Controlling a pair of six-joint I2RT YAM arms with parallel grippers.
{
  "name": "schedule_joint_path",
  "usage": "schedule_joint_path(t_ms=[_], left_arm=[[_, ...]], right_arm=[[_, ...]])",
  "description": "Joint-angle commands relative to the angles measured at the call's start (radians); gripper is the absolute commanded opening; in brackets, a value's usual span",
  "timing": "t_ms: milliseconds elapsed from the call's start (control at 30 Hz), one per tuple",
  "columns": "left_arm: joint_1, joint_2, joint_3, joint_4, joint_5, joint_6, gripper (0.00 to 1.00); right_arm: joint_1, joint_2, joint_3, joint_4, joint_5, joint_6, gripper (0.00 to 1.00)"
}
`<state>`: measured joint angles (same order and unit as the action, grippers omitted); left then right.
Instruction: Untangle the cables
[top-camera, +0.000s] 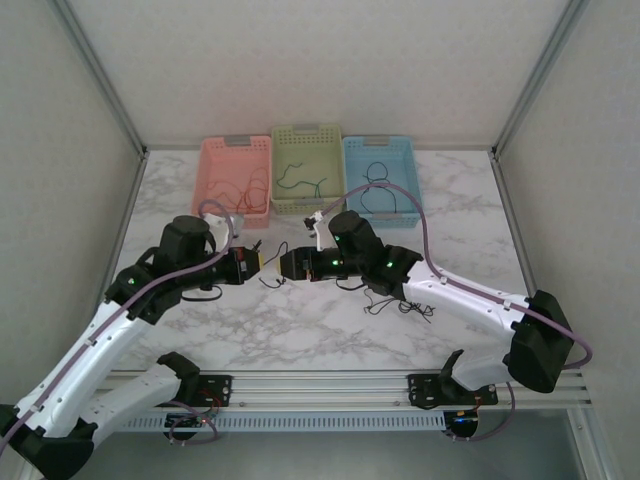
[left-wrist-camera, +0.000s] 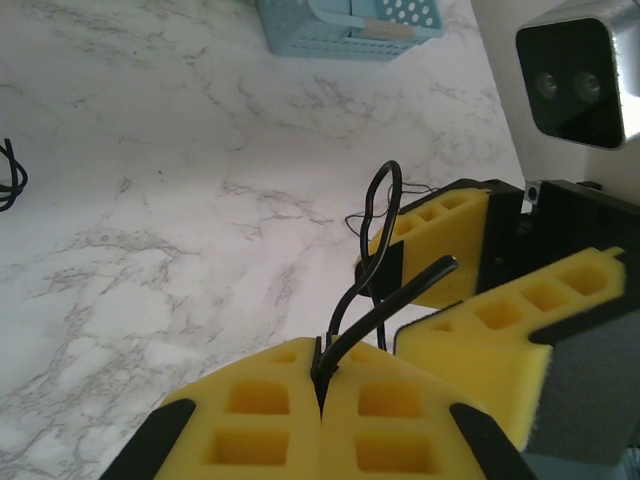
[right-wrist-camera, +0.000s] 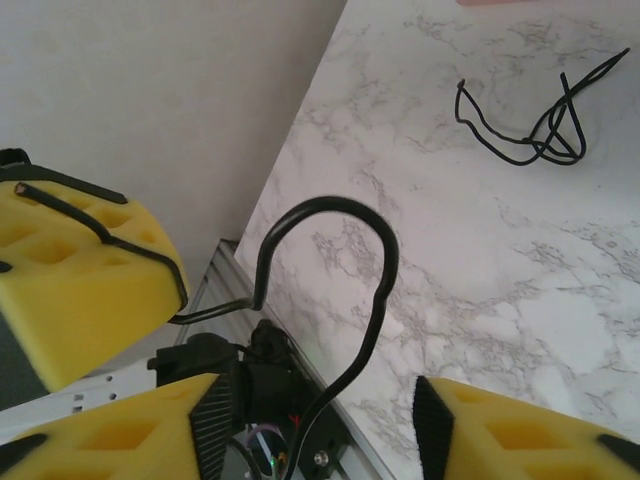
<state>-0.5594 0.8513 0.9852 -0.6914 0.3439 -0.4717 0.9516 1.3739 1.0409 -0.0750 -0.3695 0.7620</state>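
Between left gripper (left-wrist-camera: 322, 388) tips: black cable (left-wrist-camera: 386, 192) pinched, right gripper (right-wrist-camera: 320, 425) astride.

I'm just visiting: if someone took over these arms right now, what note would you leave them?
The left gripper is shut on a black cable.
The right gripper is open, its fingers either side of that cable's loop.
Done: the pink basket, green basket and blue basket each hold cable.
Left: probably freeing this cable, and a black tangle by the right arm.
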Motion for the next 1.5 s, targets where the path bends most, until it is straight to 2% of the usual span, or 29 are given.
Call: schedule_joint_path(t_ms=[0,167,300,367,467,500,567,600,767,900,1033,1300,1333,1400,1433,1467], left_arm=[[-0.008,-0.021,0.006,0.024,0.049,-0.005,0.00],[-0.010,-0.026,0.009,0.020,0.054,-0.005,0.00],[-0.010,-0.030,0.019,0.011,0.050,-0.005,0.00],[-0.010,-0.032,0.023,0.003,0.035,-0.004,0.00],[-0.010,-0.050,0.025,-0.015,-0.029,-0.010,0.54],[-0.009,-0.059,0.026,-0.028,-0.059,-0.010,0.69],[-0.008,-0.075,0.030,-0.064,-0.119,-0.005,0.83],[-0.008,-0.081,0.037,-0.093,-0.164,-0.001,0.85],[-0.008,-0.121,0.074,-0.225,-0.373,0.005,0.90],[-0.007,-0.157,0.056,-0.258,-0.439,0.001,0.92],[-0.007,-0.161,0.027,-0.278,-0.498,-0.008,0.92],[-0.007,-0.165,0.007,-0.280,-0.527,-0.006,0.92],[-0.008,-0.166,0.004,-0.283,-0.532,-0.007,0.92],[-0.009,-0.170,0.000,-0.287,-0.543,-0.011,0.93],[-0.009,-0.170,-0.002,-0.288,-0.550,-0.015,0.93],[-0.010,-0.171,-0.004,-0.290,-0.555,-0.017,0.93]], right_arm=[[0.009,0.011,0.031,0.038,-0.021,0.020,0.47],[0.009,0.025,0.021,0.073,-0.032,0.057,0.35],[0.008,0.029,0.028,0.059,-0.029,0.063,0.14],[0.009,0.012,0.028,0.026,0.031,0.055,0.02],[0.002,-0.023,0.021,-0.044,0.138,0.008,0.00],[-0.008,-0.036,0.013,-0.049,0.150,0.000,0.00],[-0.039,-0.057,-0.004,-0.057,0.157,-0.010,0.00],[-0.064,-0.068,-0.012,-0.068,0.170,-0.019,0.00],[-0.257,-0.077,0.020,-0.220,0.265,-0.082,0.00],[-0.435,0.008,0.121,-0.337,0.404,-0.130,0.00],[-0.567,0.162,0.233,-0.354,0.491,-0.141,0.00],[-0.641,0.530,0.583,-0.422,0.572,-0.100,0.00],[-0.647,0.569,0.625,-0.436,0.562,-0.092,0.03],[-0.652,0.631,0.705,-0.462,0.541,-0.088,0.25],[-0.652,0.656,0.743,-0.478,0.533,-0.091,0.39],[-0.652,0.673,0.774,-0.492,0.523,-0.093,0.46]])
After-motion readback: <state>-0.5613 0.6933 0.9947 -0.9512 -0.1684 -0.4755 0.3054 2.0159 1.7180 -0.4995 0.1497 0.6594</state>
